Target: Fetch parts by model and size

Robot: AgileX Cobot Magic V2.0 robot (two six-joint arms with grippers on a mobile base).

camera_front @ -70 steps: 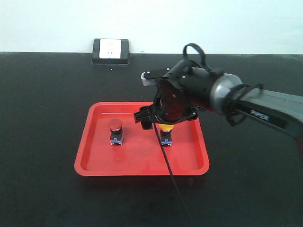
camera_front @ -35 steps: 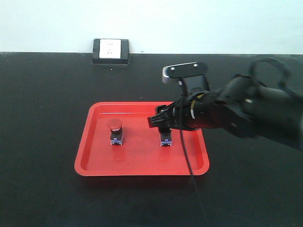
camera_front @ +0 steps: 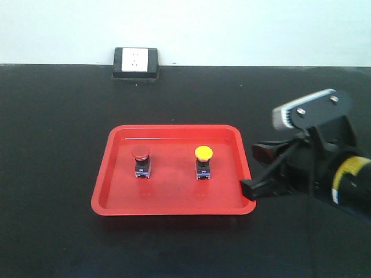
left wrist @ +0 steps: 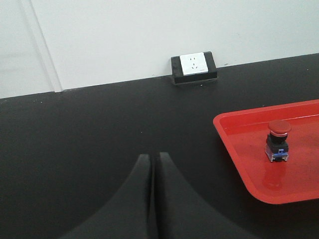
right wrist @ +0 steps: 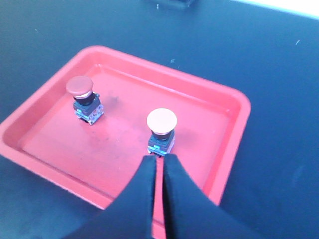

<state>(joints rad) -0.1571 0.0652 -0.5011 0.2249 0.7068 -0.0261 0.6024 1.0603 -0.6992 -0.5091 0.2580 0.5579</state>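
Note:
A red-capped part (camera_front: pixel 141 161) and a yellow-capped part (camera_front: pixel 203 160) stand upright side by side in a red tray (camera_front: pixel 174 205). Each has a short black body on a blue base. My right gripper (camera_front: pixel 249 190) hangs at the tray's right rim, shut with nothing in it. In the right wrist view its fingertips (right wrist: pixel 160 158) sit just in front of the yellow-capped part (right wrist: pixel 161 128), apart from it, with the red-capped part (right wrist: pixel 82 98) further left. My left gripper (left wrist: pixel 152 157) is shut and empty over the black table, left of the tray (left wrist: pixel 234 149) and the red-capped part (left wrist: pixel 278 142).
A white wall socket in a black frame (camera_front: pixel 135 61) (left wrist: pixel 194 64) sits at the table's back edge against the white wall. The black table top (camera_front: pixel 58 145) surrounds the tray on all sides.
My right gripper was over the yellow-capped part and has pulled back to the right, off the tray. The yellow-capped part now stands uncovered in the tray. The red-capped part has not moved.

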